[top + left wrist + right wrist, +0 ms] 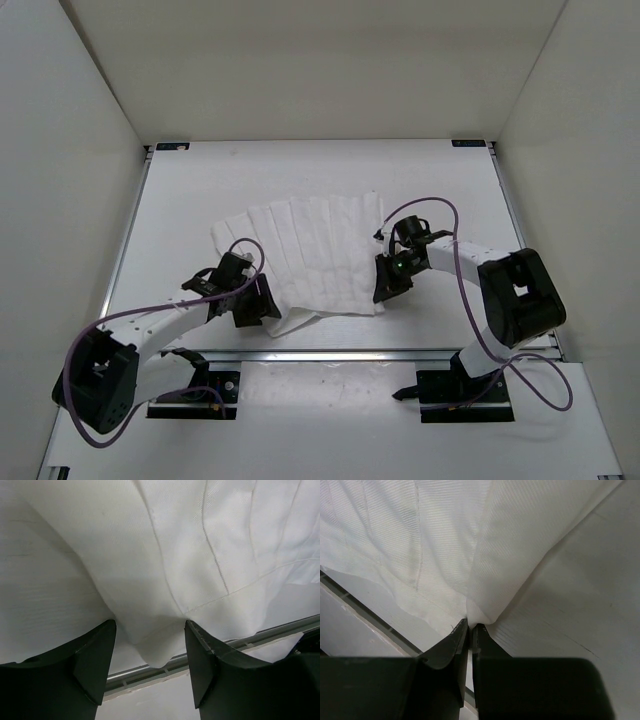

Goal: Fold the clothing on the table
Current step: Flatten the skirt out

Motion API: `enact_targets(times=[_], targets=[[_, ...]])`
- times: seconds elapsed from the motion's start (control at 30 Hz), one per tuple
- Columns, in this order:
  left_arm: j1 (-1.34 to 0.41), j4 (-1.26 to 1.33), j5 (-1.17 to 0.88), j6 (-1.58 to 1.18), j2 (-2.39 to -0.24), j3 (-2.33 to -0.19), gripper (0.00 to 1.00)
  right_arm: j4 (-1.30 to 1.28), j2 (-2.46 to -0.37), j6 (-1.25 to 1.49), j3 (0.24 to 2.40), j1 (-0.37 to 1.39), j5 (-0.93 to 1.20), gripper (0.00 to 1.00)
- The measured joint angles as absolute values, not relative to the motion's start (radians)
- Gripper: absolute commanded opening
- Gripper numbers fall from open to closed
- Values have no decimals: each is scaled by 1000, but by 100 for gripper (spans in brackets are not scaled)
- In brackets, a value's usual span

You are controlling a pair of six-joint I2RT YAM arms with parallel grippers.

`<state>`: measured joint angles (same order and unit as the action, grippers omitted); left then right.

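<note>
The clothing (310, 260) is a thin white piece with parallel crease lines, spread on the white table (200, 190). At its near left corner my left gripper (252, 300) stands open. In the left wrist view a drooping fold of the clothing (155, 650) hangs between the wide-apart fingers of that gripper (150, 630). My right gripper (385, 287) is at the near right edge. The right wrist view shows this gripper (470, 626) shut on a pinched bit of the clothing (480, 605), which rises into a ridge from the pinch.
A silver rail (330, 353) runs along the table's near edge, just nearer than both grippers. White walls close in the table on the left, right and far sides. Purple cables loop off both arms.
</note>
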<state>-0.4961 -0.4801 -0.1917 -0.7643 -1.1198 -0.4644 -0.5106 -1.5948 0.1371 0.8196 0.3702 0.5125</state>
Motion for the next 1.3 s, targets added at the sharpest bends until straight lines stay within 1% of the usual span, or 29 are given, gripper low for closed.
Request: enact_targets(times=[0.03, 0.1, 0.13, 0.2, 0.23, 0.3, 0.33, 0.5, 0.6, 0.67, 0.73, 0.83, 0.97, 1.03, 1.1, 1.13, 1.2, 1.3], targets=[[-499, -472, -191, -773, -1124, -464, 63, -511, -1598, 134, 820, 370, 518, 1], [-501, -458, -186, -789, -1130, -461, 49, -511, -1602, 130, 820, 371, 522, 1], [-501, -455, -179, -795, -1132, -456, 45, -511, -1602, 130, 820, 372, 524, 1], [-499, -450, -171, -809, -1136, -449, 27, -510, -1602, 130, 820, 373, 526, 0], [-499, -448, -162, -812, -1137, -445, 23, -510, -1602, 130, 820, 373, 528, 0], [-499, -448, -157, -817, -1140, -440, 3, -510, -1602, 130, 820, 371, 533, 0], [-501, -448, -154, -822, -1140, -440, 0, -509, -1602, 130, 820, 369, 535, 1], [-496, -465, -147, -805, -1142, -453, 0, -513, -1602, 132, 823, 333, 551, 0], [-448, -491, -152, -766, -1170, -494, 0, -526, -1602, 148, 859, 289, 572, 0], [-396, -518, -160, -723, -1245, -578, 0, -525, -1602, 166, 908, 250, 607, 0], [-357, -540, -157, -660, -1370, -727, 0, -549, -1617, 173, 1009, 218, 623, 0], [-343, -627, -116, -542, -1589, -1080, 0, -578, -1681, 164, 1250, 176, 620, 0], [-347, -692, -28, -371, -1880, -1700, 0, -641, -1833, 151, 1725, 117, 600, 0], [-352, -707, 17, -305, -1975, -1987, 0, -643, -1882, 141, 1956, 89, 579, 0], [-351, -683, 51, -260, -1995, -2164, 0, -631, -1882, 130, 2089, 67, 568, 0], [-352, -656, 59, -245, -1977, -2199, 0, -617, -1866, 126, 2126, 53, 567, 0], [-351, -583, 57, -232, -1887, -2171, 0, -593, -1802, 118, 2130, 30, 582, 0], [-360, -446, 34, -220, -1671, -1935, 0, -541, -1655, 98, 1977, 31, 596, 0]])
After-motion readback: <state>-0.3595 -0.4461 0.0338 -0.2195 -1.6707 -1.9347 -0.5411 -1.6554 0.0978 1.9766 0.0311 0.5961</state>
